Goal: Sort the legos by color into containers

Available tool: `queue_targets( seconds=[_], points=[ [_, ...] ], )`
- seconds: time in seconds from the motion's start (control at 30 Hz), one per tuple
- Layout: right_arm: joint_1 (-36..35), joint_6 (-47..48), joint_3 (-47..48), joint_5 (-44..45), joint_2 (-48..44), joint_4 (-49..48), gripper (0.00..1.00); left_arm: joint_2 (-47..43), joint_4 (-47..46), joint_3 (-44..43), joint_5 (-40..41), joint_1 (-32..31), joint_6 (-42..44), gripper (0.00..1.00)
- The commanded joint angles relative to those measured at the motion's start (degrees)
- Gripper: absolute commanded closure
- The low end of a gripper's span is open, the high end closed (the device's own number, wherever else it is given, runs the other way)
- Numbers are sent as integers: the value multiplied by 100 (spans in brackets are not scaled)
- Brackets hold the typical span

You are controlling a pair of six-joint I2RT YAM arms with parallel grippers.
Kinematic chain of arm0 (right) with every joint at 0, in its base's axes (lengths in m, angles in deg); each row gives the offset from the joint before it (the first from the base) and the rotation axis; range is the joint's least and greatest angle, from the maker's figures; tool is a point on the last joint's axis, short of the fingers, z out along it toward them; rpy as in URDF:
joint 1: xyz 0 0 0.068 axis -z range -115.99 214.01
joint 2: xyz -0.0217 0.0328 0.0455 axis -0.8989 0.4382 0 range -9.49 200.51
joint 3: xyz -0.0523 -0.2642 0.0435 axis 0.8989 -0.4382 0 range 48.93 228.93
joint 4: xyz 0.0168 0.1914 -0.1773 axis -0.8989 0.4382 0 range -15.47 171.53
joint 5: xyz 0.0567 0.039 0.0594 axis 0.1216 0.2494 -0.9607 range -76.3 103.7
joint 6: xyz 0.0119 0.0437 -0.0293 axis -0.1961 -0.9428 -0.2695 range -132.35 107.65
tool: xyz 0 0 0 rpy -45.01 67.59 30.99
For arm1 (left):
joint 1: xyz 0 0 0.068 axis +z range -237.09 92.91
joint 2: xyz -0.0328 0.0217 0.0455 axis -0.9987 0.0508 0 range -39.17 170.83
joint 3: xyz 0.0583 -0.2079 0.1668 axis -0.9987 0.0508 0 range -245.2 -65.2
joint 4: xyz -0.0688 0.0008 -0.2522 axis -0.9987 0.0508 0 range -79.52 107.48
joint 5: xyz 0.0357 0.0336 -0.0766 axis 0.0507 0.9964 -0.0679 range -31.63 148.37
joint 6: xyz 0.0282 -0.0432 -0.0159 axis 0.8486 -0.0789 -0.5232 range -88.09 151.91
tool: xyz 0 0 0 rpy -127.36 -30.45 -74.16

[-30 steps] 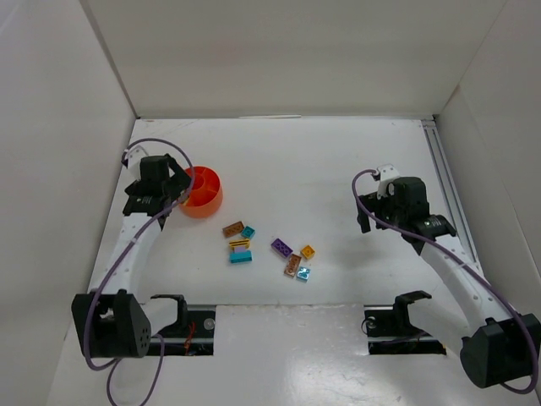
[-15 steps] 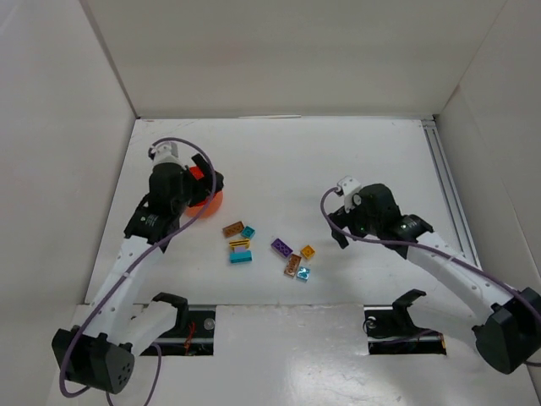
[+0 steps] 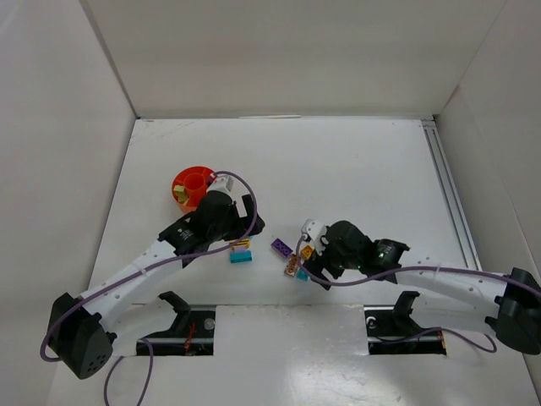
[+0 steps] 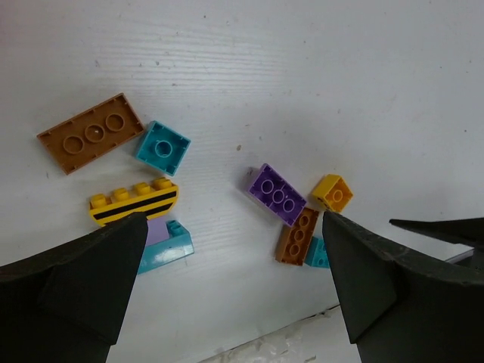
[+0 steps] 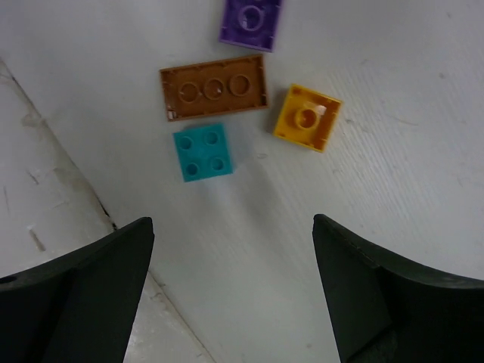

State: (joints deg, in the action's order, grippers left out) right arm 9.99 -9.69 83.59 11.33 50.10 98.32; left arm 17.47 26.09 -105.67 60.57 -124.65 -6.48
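Observation:
The orange-red bowl [image 3: 193, 188] stands at the left with a few small pieces inside. My left gripper [image 3: 243, 227] is open and empty above the left cluster. The left wrist view shows a brown brick [image 4: 91, 142], a teal square [image 4: 162, 147], a yellow black-striped brick [image 4: 134, 203] and a teal brick [image 4: 162, 246]. My right gripper [image 3: 311, 258] is open and empty above the right cluster. The right wrist view shows a purple brick [image 5: 250, 21], a brown brick [image 5: 214, 87], a yellow brick [image 5: 306, 117] and a teal brick [image 5: 202, 151].
White walls enclose the table on three sides. A metal rail [image 3: 444, 186] runs along the right edge. A raised white ledge [image 5: 45, 249] lies just near of the right cluster. Black clamps [image 3: 173, 304] sit at the near edge.
My left arm swung from the bowl right and nearer, over the left cluster. My right arm moved left and nearer, over the right cluster. The bowl shifted slightly.

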Motion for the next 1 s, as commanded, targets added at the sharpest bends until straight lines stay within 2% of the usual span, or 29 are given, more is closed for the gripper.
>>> queue_targets(
  seconds=[0.0, 0.13, 0.2, 0.27, 0.73, 0.77, 0.97],
  points=[
    [-450, -213, 41, 44, 140, -779, 10, -91, -15, 57, 202, -32, -257, 0],
    [-732, -213, 111, 184, 753, -920, 12, -214, 195, 57, 404, -32, -397, 0],
    [-847, -309, 182, 604, 948, -920, 16, -268, 398, 57, 588, -32, -546, 0],
    [-900, -370, 234, 729, 1185, -920, 16, -381, 573, -5, 694, -32, -625, 0],
    [-900, -178, -64, 844, 1581, -1852, 22, -627, 794, -181, 914, -32, -758, 0],
    [-900, -230, -64, 844, 1643, -1852, 28, -628, 794, -181, 914, -32, -758, 0],
    [-900, -292, -178, 801, 1696, -1904, 37, -742, 1074, -373, 1204, -32, -810, 0]
  ],
)
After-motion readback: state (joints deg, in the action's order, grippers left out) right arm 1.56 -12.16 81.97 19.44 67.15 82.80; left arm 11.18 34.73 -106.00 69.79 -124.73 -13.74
